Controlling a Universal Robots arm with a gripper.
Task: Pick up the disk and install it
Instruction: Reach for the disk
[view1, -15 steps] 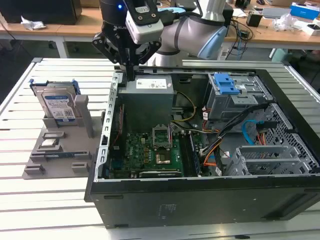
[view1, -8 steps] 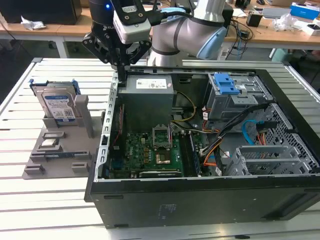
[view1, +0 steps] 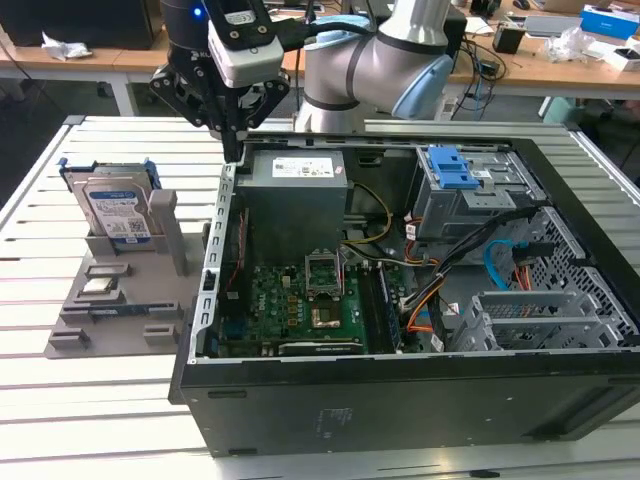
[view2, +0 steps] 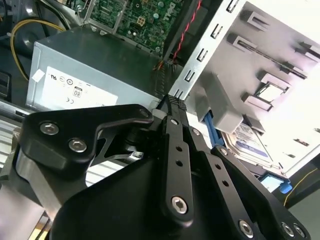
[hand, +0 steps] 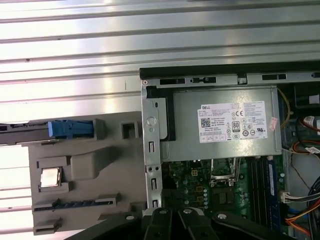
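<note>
- We see the gripper (view1: 234, 148) hanging over the open computer case (view1: 400, 400). It is above the case wall on the exterior view's left, just beside the grey power supply box (view1: 297, 190).
- Its black fingers (view2: 175, 140) are pressed together into one narrow tip, and they grasp nothing.
- The disk (view1: 115, 210) stands on edge in a grey holder (view1: 170, 235) on the slatted table (view1: 100, 420). It is outside the case on the exterior view's left, and well apart from the gripper.
- The disk's white-and-blue label faces the exterior camera, and a blue frame runs around its silver body.
- In the first wrist view we see the disk from its edge, as a blue strip in the holder.
- A small square chip (view1: 97, 286) lies flat on the holder, nearer the exterior camera than the disk.
- Inside the case, a green circuit board (view1: 290, 300) lies on the floor beside the power supply box.
- A blue latch (view1: 452, 165) sits on the metal cage toward the exterior view's right.
</note>
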